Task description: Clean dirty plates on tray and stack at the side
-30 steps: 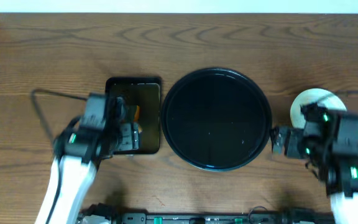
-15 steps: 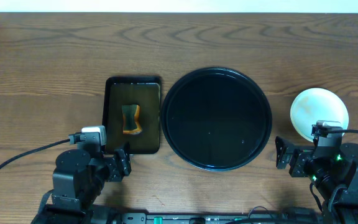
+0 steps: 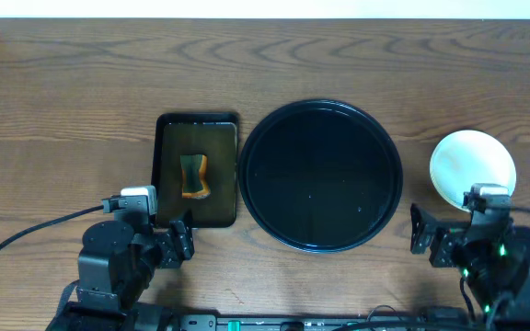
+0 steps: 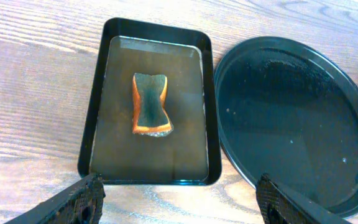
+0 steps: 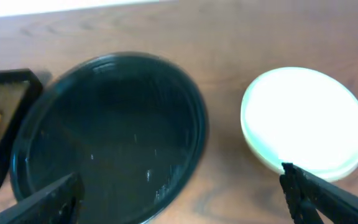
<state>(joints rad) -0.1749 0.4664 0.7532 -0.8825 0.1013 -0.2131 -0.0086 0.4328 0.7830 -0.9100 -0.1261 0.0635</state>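
The small pale round plates point(image 3: 472, 167) were stacked right of the glossy black round tray point(image 3: 320, 104), nearer the right gripper point(image 5: 180, 180); it and the left gripper point(image 4: 180, 183) were spread open, empty.

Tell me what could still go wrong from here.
1. The right gripper, open, sits close by the pale round stacked plates; a careless swing might knock them.
2. The small rectangular black tray seems to hold murky liquid around the orange-edged sponge; the open left gripper nearby might bump it and spill.
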